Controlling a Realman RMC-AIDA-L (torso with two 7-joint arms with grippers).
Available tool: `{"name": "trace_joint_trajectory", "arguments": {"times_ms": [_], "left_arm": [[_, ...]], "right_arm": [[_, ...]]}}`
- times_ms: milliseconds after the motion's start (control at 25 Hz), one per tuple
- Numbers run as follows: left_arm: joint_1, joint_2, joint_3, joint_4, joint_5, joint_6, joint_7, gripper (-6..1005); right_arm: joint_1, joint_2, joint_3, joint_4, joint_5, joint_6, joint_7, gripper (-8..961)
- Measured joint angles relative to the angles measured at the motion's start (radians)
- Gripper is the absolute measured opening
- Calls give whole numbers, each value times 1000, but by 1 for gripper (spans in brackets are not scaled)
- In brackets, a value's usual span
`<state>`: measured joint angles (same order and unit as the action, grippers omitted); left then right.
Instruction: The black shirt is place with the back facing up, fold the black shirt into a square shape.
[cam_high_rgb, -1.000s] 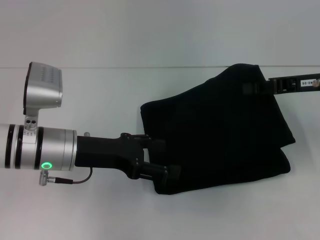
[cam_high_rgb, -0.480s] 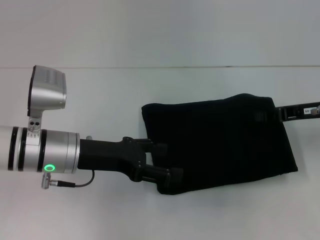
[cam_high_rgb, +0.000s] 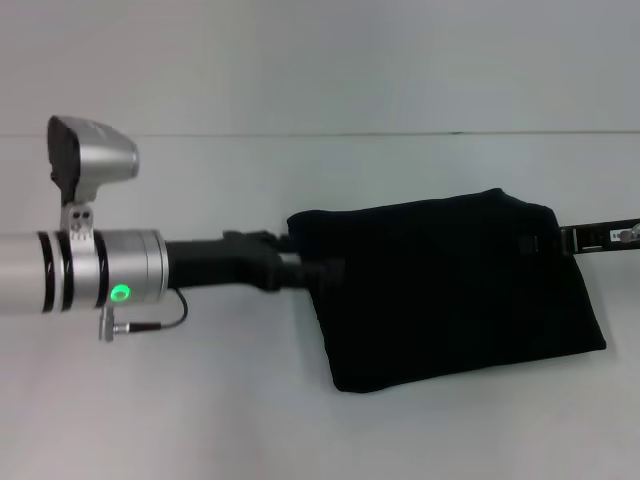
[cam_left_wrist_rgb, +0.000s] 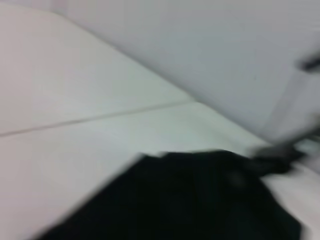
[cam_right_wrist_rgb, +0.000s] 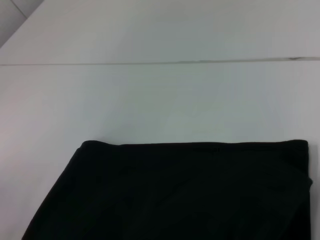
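Note:
The black shirt (cam_high_rgb: 450, 290) lies folded into a rough rectangle on the white table, right of the middle in the head view. My left gripper (cam_high_rgb: 322, 271) reaches in from the left and hovers open above the shirt's left edge near its upper corner. My right gripper (cam_high_rgb: 543, 238) comes in from the right and sits on the shirt's upper right corner, opening to let go of the fabric there. The shirt also shows, blurred, in the left wrist view (cam_left_wrist_rgb: 190, 200), with the right gripper (cam_left_wrist_rgb: 276, 154) beyond it. The right wrist view shows the shirt's (cam_right_wrist_rgb: 190, 195) straight folded edge.
The white table (cam_high_rgb: 300, 170) runs to a seam along the back, with more white table (cam_high_rgb: 320, 60) behind it. The left arm's silver wrist and camera housing (cam_high_rgb: 90, 270) fill the left side. A thin cable (cam_high_rgb: 150, 322) hangs under the wrist.
The right gripper lowered the raised fold onto the shirt, which now lies flat. The left gripper left the shirt's near left corner, rolled over and moved up along the left edge.

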<state>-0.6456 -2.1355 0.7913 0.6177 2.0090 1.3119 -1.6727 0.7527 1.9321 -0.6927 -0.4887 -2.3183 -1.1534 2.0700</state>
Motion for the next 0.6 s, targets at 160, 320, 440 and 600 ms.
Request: {"name": "trace_joint_trajectory", "arguments": {"times_ms": [160,320,440,600], "left_arm": [[-35,9,-3,-13,0,-154,-171,821],[-64,23,-3,-34,0,-245,-329,816],[-84,31,11,-65,8,-328,-426,812],[-125,49,17,-158,9,-394,-482,807]], "right_arm": [[-5,0,12,-11,3,-6,12,167],[-20,-8,59,-32,6,-34,17,273],[-35,-14,111,-64,6,-73,18,419],[-46,-23,169,-102,7,-116,18,509]]}}
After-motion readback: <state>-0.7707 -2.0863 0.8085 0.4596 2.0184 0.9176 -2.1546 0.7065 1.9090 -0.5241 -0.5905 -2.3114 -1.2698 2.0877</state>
